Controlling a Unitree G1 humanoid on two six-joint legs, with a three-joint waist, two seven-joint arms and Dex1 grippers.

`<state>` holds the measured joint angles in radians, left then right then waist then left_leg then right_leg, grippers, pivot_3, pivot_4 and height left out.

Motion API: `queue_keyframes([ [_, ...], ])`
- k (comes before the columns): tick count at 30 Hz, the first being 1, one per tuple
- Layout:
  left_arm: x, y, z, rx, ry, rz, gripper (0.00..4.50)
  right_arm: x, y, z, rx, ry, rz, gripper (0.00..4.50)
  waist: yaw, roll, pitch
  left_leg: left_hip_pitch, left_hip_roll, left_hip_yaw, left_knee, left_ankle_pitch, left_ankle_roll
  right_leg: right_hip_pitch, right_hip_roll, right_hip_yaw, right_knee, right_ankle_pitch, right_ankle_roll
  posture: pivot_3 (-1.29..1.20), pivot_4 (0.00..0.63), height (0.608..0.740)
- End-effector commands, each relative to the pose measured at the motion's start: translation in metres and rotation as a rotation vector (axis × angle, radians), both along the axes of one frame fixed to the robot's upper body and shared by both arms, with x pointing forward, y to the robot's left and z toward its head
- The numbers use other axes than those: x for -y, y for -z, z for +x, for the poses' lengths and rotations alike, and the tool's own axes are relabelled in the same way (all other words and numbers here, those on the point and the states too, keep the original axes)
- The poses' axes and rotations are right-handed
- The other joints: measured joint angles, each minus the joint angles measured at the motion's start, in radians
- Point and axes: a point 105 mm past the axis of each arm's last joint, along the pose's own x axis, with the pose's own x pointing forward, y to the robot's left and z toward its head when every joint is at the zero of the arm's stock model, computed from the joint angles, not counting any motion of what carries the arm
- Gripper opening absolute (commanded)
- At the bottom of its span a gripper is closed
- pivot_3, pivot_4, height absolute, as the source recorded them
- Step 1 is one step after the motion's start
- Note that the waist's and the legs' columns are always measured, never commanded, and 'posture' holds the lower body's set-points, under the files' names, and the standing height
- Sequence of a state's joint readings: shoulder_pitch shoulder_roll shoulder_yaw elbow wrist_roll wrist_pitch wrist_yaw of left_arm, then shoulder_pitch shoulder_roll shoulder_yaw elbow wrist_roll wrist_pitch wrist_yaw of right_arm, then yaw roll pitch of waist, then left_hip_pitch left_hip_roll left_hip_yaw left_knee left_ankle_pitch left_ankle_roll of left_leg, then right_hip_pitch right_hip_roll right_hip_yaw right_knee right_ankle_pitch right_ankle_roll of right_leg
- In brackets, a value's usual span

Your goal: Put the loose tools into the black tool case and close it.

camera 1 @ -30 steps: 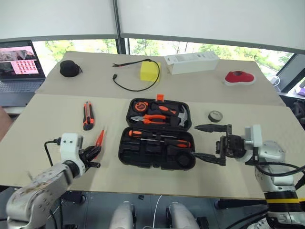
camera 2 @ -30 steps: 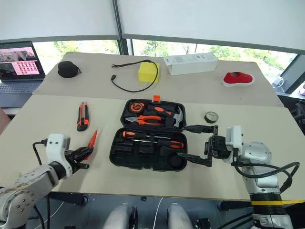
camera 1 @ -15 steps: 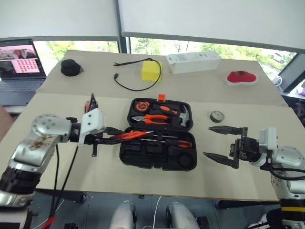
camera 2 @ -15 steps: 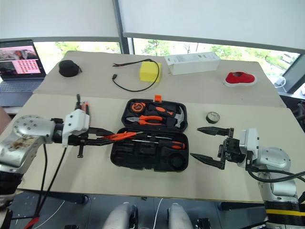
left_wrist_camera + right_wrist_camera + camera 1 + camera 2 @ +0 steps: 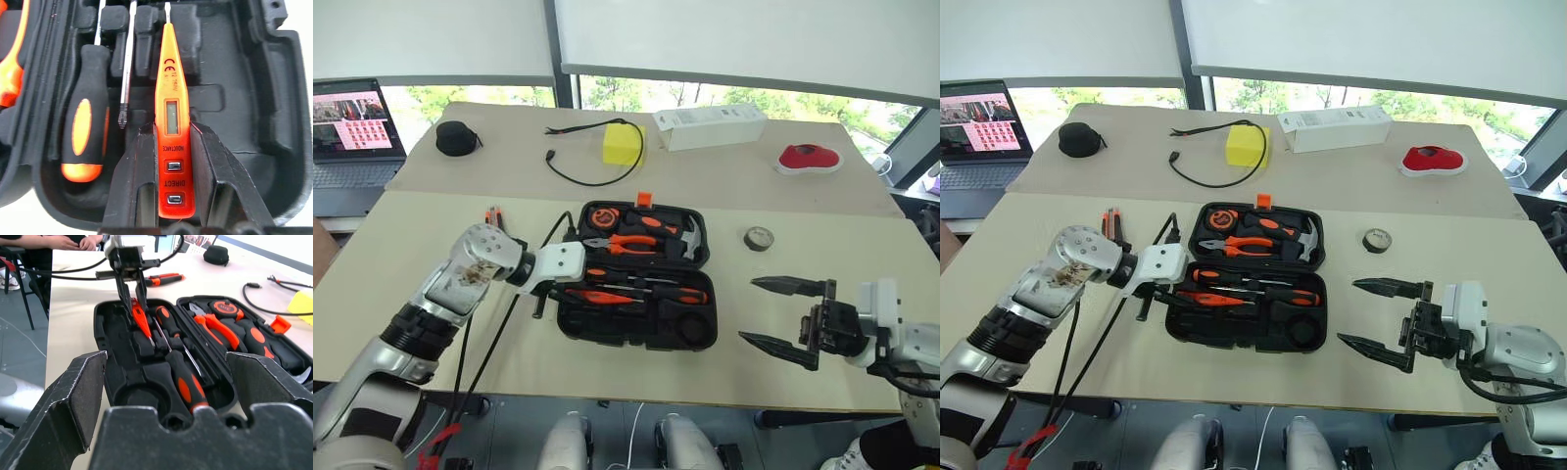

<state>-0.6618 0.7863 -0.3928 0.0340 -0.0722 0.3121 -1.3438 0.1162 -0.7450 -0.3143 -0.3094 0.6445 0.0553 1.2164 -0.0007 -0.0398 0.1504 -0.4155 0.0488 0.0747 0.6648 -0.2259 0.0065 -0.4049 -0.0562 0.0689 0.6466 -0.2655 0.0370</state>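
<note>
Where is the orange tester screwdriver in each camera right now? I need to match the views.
Left eye view: tester screwdriver in the case's near half, at its left end.
Right eye view: same slot area, left gripper shut on it.
Left wrist view: centre, between the fingers.
Right wrist view: upper middle.
Shared landmark: the long screwdriver lying beside it in the black tool case.
</note>
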Motion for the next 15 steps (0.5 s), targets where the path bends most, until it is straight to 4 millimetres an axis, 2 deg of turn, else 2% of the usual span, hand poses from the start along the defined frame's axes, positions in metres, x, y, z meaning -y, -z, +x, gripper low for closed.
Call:
queue_keyframes([
  [1,0.006,-0.002,0.000,0.016,-0.009,0.021,0.46,-0.001,-0.011,-0.004,0.029,0.006,0.003,4.50,0.001,0.000,0.000,0.000,0.000,0.000,0.000,0.000,0.000,0.000,0.000,0.000,0.000,0.000,0.000,0.00,0.150,0.740],
  [10,0.005,0.007,-0.006,-0.001,0.000,0.139,0.46,-0.006,-0.012,-0.001,0.015,-0.004,0.012,4.50,0.001,0.000,0.000,0.000,0.000,-0.001,0.002,0.000,0.000,0.001,0.000,0.000,0.001,0.000,0.000,0.00,0.150,0.740],
  [15,0.006,0.010,-0.009,-0.028,0.003,0.138,0.46,-0.010,-0.012,0.002,0.014,-0.009,0.018,4.50,0.000,0.000,0.000,0.000,0.000,-0.002,0.002,0.000,0.000,0.001,0.000,0.000,0.001,0.000,0.000,0.00,0.150,0.740],
])
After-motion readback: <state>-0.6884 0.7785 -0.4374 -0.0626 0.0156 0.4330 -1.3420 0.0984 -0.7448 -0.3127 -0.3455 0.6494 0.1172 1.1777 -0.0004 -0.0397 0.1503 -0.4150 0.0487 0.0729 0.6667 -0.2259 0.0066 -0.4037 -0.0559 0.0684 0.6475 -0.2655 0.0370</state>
